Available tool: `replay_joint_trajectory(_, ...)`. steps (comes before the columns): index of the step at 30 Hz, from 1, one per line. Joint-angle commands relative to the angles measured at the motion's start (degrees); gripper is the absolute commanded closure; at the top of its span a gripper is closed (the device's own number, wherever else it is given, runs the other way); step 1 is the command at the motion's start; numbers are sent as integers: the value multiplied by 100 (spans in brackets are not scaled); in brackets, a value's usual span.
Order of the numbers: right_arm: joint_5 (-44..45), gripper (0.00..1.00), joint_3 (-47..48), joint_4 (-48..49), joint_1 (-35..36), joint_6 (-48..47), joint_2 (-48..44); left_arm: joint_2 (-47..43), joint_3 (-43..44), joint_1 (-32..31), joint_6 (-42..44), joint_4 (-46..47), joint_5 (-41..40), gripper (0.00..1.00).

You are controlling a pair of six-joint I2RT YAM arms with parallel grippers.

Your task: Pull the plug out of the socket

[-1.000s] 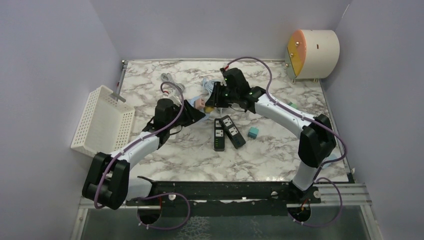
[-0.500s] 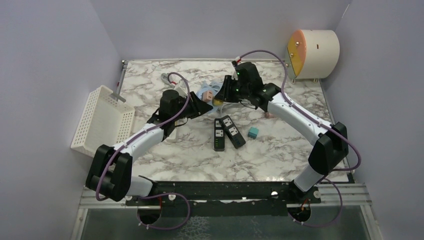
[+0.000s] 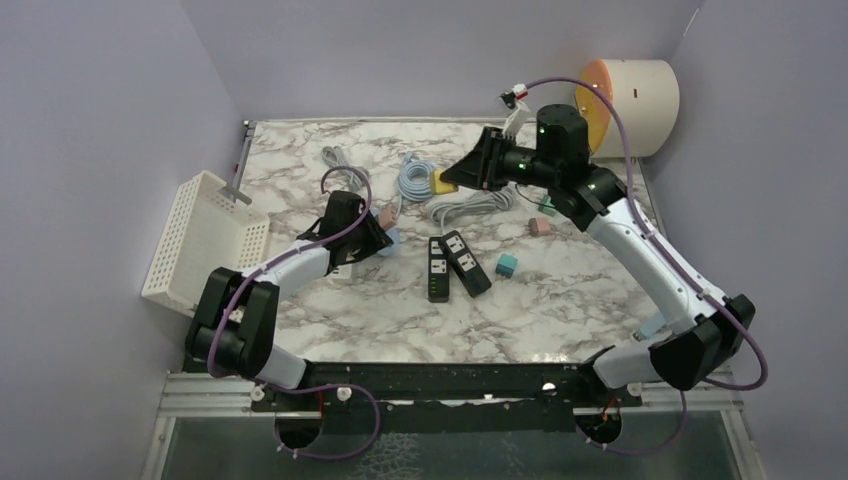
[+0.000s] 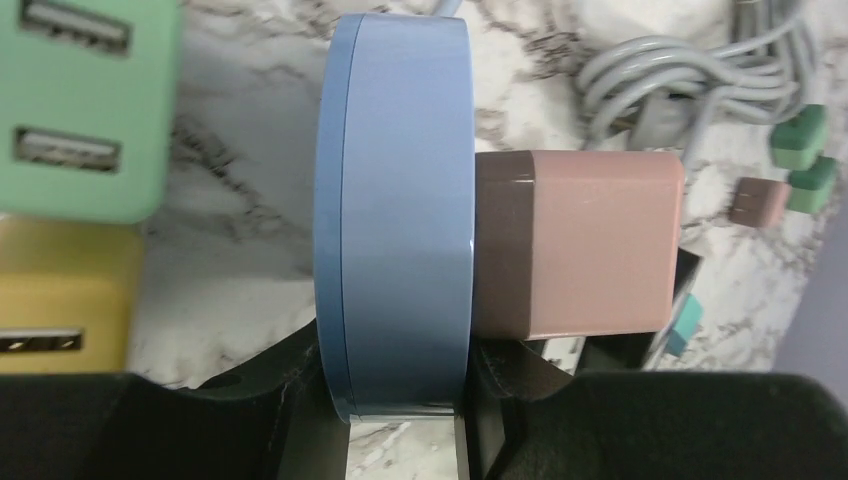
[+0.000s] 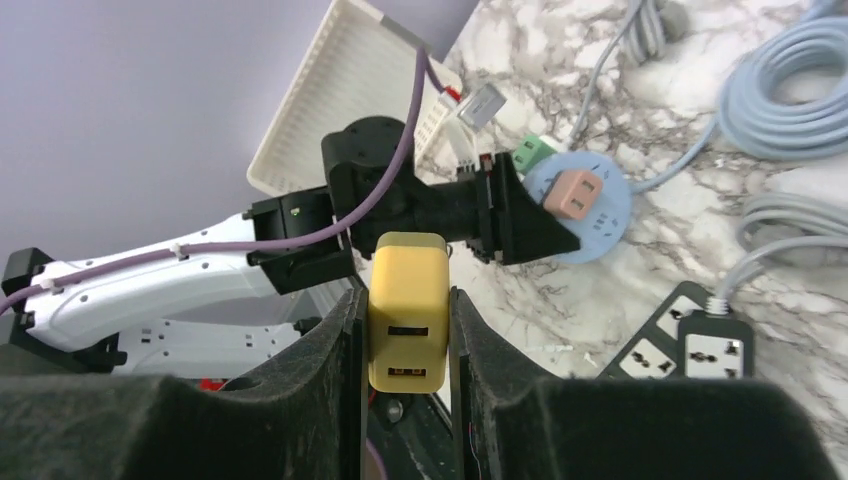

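Note:
A round blue socket (image 4: 400,200) with a pink plug (image 4: 590,245) still plugged into it is clamped at its rim by my left gripper (image 4: 400,400). In the top view the socket (image 3: 390,238) and left gripper (image 3: 375,235) sit low at the table's left middle. My right gripper (image 5: 408,330) is shut on a yellow USB plug (image 5: 408,300), free of the socket and held high above the table. In the top view the right gripper (image 3: 455,178) holds the yellow plug (image 3: 443,181) well to the right of the socket. The socket also shows in the right wrist view (image 5: 580,205).
A green USB plug (image 4: 80,100) and a yellow block (image 4: 60,300) lie beside the socket. Two black power strips (image 3: 450,265), a teal cube (image 3: 507,264), grey cables (image 3: 470,207), a blue cable coil (image 3: 415,175) and a white basket (image 3: 205,240) are around.
My right gripper has pulled the yellow plug away from the socket and risen up and to the right. My left gripper has drawn the socket left and toward the near side.

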Motion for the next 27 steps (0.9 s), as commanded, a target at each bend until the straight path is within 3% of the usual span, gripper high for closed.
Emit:
replay_joint_trajectory(1,-581,99,-521,18,-794,-45,-292,-176,44,-31,105,-166,-365,100)
replay_joint_trajectory(6,-1434,99,-2388,-98,-2570,-298,-1126,-134,58,-32,208,30,-97,100)
replay_joint_trajectory(11,-1312,99,-3514,-731,-3603,-723,-1553,-101,78,-35,367,172,252,100)
replay_joint_trajectory(18,-863,99,-4488,-590,-3930,-518,-1374,-261,107,-36,778,244,685,100)
replay_joint_trajectory(25,-203,98,-4539,-976,-3931,-1076,-539,-406,126,-36,943,123,647,100)
replay_joint_trajectory(27,-123,93,-4549,-991,-3931,-1110,-460,-409,106,-31,905,164,696,100)
